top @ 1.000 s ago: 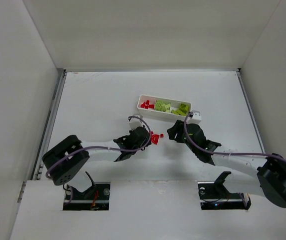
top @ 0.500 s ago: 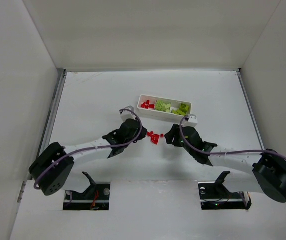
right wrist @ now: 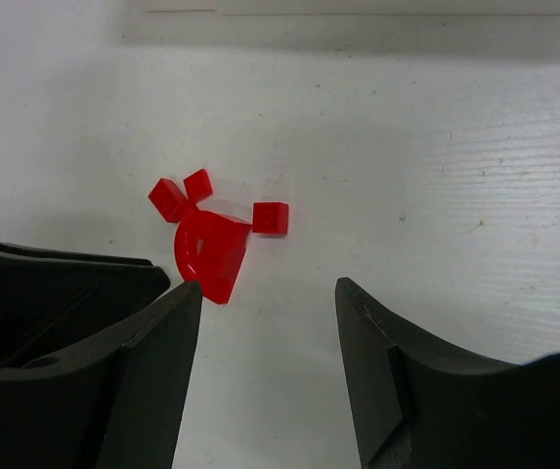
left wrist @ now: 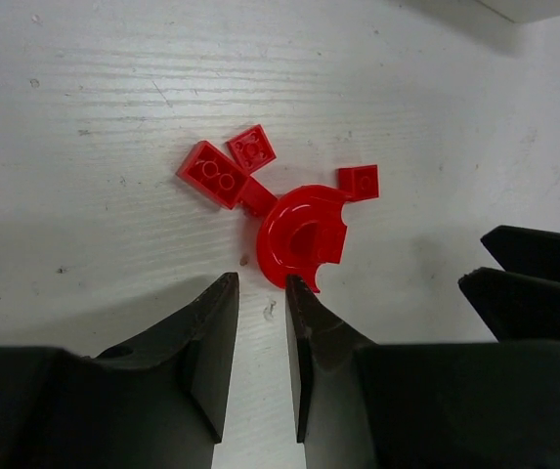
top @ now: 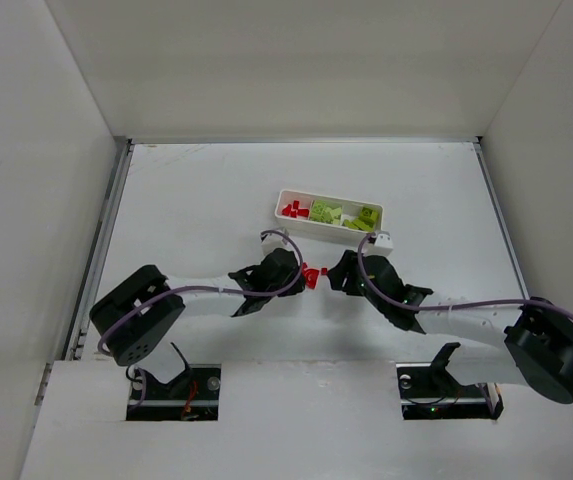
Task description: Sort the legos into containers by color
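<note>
Several red legos lie loose on the table: a curved red piece [left wrist: 299, 239], a two-stud brick [left wrist: 213, 174] and two small squares [left wrist: 252, 149] [left wrist: 359, 182]. From above they form one cluster [top: 313, 275] between the two grippers. My left gripper [left wrist: 260, 285] sits just short of the curved piece, jaws a narrow gap apart, holding nothing. My right gripper [right wrist: 270, 293] is wide open and empty, with the curved piece [right wrist: 211, 254] by its left finger. The white tray [top: 278, 198] holds red legos [top: 293, 209] in its left compartment and yellow-green legos [top: 326, 212] in the other two.
The tray lies aslant, beyond the grippers and to the right. The right gripper's black fingers [left wrist: 534, 278] show at the right of the left wrist view. The left gripper's fingers [right wrist: 55, 283] show at the lower left of the right wrist view. White walls enclose the table.
My left gripper swung away to the upper left, then came back to the red cluster. My right gripper moved left towards the cluster and stayed open.
</note>
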